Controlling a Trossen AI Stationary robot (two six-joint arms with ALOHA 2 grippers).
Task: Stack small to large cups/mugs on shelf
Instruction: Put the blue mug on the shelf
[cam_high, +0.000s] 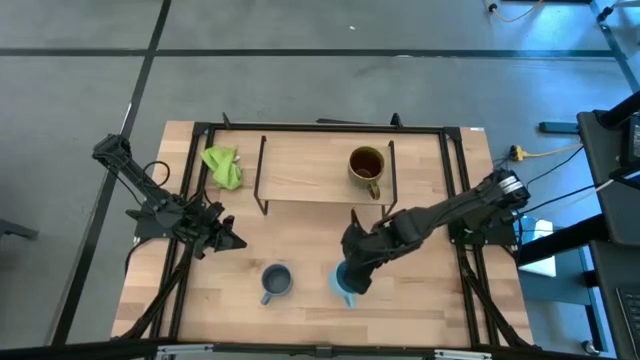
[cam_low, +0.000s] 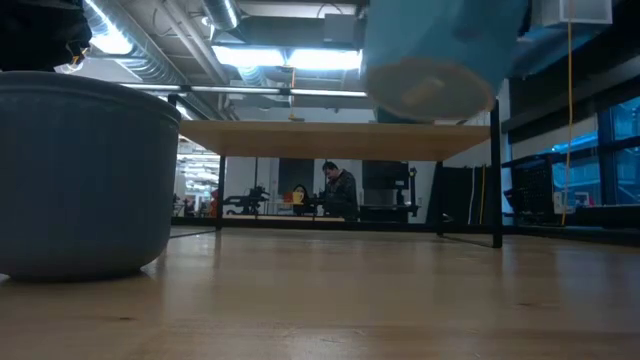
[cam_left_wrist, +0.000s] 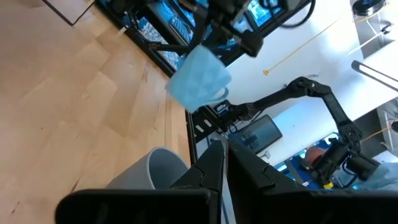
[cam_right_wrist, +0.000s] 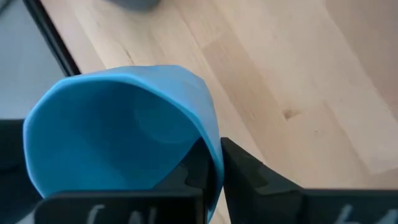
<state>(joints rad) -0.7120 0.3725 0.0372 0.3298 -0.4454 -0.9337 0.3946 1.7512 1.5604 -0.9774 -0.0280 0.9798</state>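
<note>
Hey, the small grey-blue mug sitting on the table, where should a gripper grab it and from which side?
Come from above and pinch the rim of the grey-blue mug: it stands upright, mouth open upward, handle toward the front edge. Grip the wall away from that handle.

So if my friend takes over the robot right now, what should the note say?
Right pincer: shut on the rim of the sky-blue mug, which the low view shows lifted off the table near the front edge.
Left pincer: shut, holding nothing, waiting over the table's left side.
Brown mug: upright on the shelf, at its right end.
Grey-blue mug: on the table, in front of the shelf, untouched.
Done: brown mug on the shelf, sky-blue mug picked up.
Left: probably set the sky-blue mug into the brown one, then the grey-blue mug on top.
</note>
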